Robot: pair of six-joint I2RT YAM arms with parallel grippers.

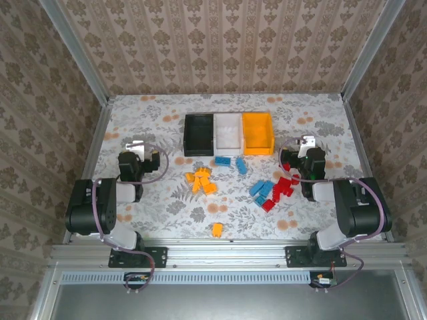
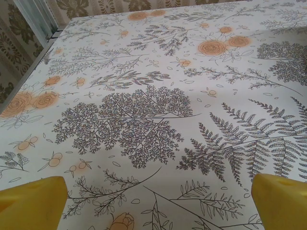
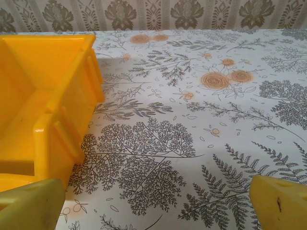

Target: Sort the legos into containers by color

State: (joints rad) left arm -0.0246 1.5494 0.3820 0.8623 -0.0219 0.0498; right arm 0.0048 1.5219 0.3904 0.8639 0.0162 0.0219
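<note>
Left gripper and right gripper are held open and empty flanking the loose legos, likely so all 3 colours can be reached near the bins.

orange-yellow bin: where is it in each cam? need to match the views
Top external: the orange-yellow bin is at the right end of the bin row, far centre of the table, next to the white bin.
Right wrist: at the left side of the frame, near corner toward the camera.
Left wrist: floral tablecloth ahead, metal rail at upper left.
Shared landmark: the floral tablecloth.
</note>
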